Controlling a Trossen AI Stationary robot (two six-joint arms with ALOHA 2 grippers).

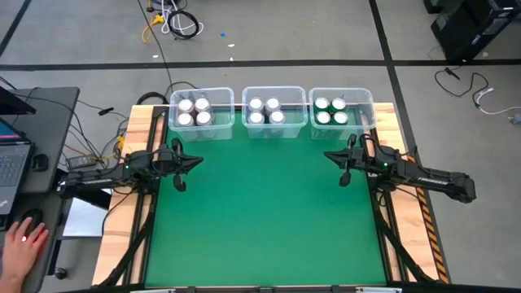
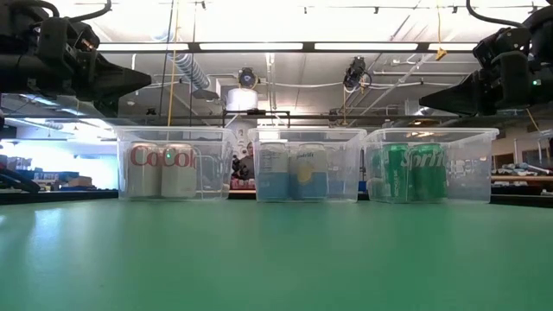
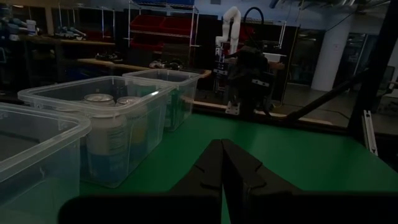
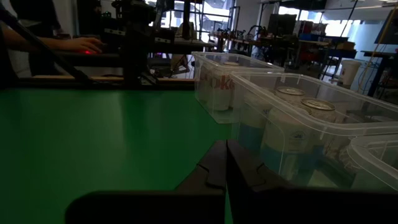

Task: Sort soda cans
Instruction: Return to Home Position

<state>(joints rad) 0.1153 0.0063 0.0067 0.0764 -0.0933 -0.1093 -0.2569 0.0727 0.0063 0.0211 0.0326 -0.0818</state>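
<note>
Fingers pressed together, empty, on left gripper and right gripper, facing each other over bench. Soda cans upright in clear bins along far edge, seemingly sorted; left gripper nearer Coke cans, right nearer Sprite cans.

Three bins abreast along table far edge, four soda cans inside each
</note>
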